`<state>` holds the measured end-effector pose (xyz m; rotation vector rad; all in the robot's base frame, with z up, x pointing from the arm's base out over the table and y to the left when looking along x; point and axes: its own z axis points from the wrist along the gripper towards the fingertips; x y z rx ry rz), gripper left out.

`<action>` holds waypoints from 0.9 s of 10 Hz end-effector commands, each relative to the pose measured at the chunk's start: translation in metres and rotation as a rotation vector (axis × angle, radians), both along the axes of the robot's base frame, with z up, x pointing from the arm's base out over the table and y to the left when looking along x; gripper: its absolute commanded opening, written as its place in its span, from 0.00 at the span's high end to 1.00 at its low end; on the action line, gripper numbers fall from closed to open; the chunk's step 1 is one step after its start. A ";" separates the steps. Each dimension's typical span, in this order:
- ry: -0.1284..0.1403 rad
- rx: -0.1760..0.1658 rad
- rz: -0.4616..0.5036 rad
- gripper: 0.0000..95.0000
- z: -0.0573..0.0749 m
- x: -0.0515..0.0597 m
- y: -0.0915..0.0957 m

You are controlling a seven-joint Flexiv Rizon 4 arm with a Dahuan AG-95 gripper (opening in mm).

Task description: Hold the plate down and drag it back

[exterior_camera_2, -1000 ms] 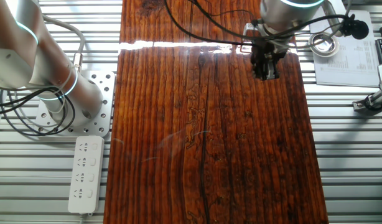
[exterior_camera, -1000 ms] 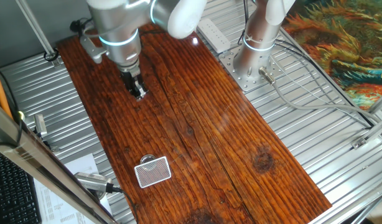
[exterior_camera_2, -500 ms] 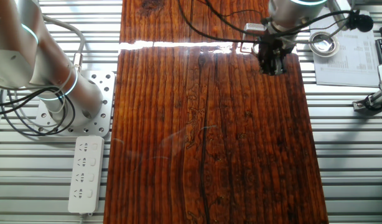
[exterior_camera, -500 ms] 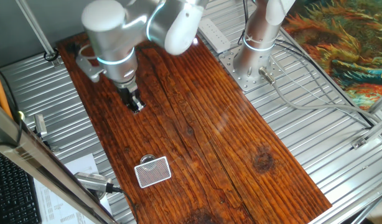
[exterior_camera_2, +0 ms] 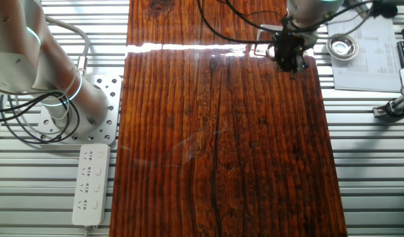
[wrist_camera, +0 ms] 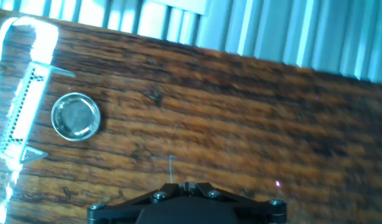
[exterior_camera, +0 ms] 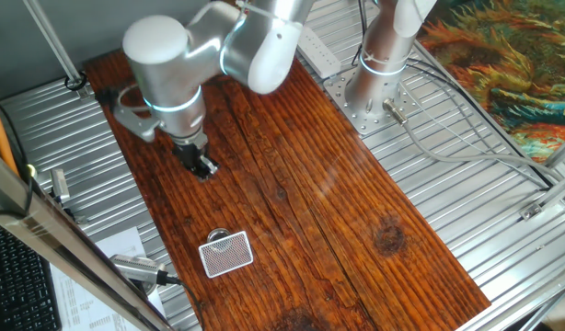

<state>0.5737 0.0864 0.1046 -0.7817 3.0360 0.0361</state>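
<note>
The plate (wrist_camera: 75,117) is a small round silver disc on the wooden table (exterior_camera: 338,211). In one fixed view only its edge (exterior_camera: 218,233) shows, just behind the white cross-hatched card (exterior_camera: 225,254). The card (wrist_camera: 20,112) lies right beside the plate at the left of the hand view. My gripper (exterior_camera: 204,169) hangs low over the table, well short of the plate and apart from it, with its fingers together and nothing in them. In the other fixed view my gripper (exterior_camera_2: 292,62) is near the table's far right corner; plate and card are partly hidden by it there.
A second arm's base (exterior_camera: 370,92) stands on the metal bench to the right of the table. A power strip (exterior_camera_2: 90,184) lies beside it. A metal bowl (exterior_camera_2: 340,45) rests on paper. A metal tool (exterior_camera: 140,268) lies beside the table near the card.
My gripper has moved along the table towards the plate and card, and the arm has leaned over with it. Plate and card have not moved.
</note>
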 end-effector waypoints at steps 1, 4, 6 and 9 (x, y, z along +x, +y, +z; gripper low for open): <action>-0.003 0.057 0.163 1.00 -0.012 0.005 0.018; 0.009 0.054 0.202 1.00 -0.020 0.011 0.024; 0.014 0.053 0.220 1.00 -0.026 0.012 0.026; 0.014 0.048 0.217 1.00 -0.031 0.016 0.030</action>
